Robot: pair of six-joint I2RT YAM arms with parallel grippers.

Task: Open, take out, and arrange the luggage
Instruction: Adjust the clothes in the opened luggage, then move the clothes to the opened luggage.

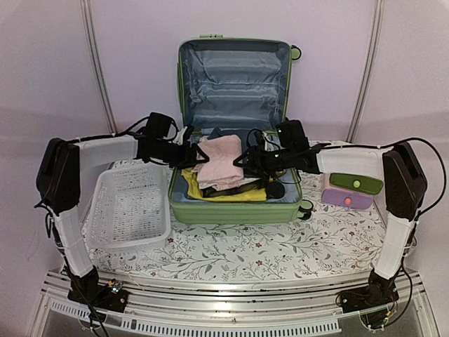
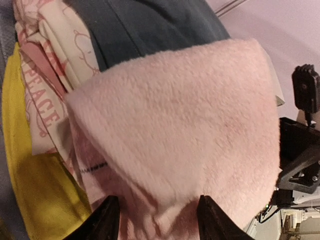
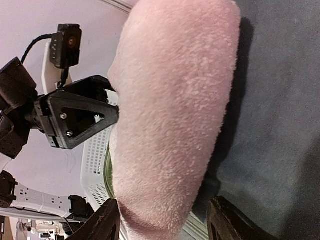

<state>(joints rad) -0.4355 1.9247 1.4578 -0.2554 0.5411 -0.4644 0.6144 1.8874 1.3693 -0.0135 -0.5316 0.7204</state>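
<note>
Above open luggage [image 1: 231,208], left gripper [image 1: 191,152], right gripper [image 1: 243,161] — flanking pink towel [image 1: 221,163]

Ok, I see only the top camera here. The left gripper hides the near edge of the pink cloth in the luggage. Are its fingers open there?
Observer: Yes. In the left wrist view the left gripper is open, and the pink cloth lies between its fingertips.
Operator: And the right gripper?
Observer: The right gripper is open too, around a thick fold of the cloth. One finger stands clear of it.
Operator: Any print on the clothes beside it?
Observer: Yes, a cream garment has the word PEACE printed in pink.
</note>
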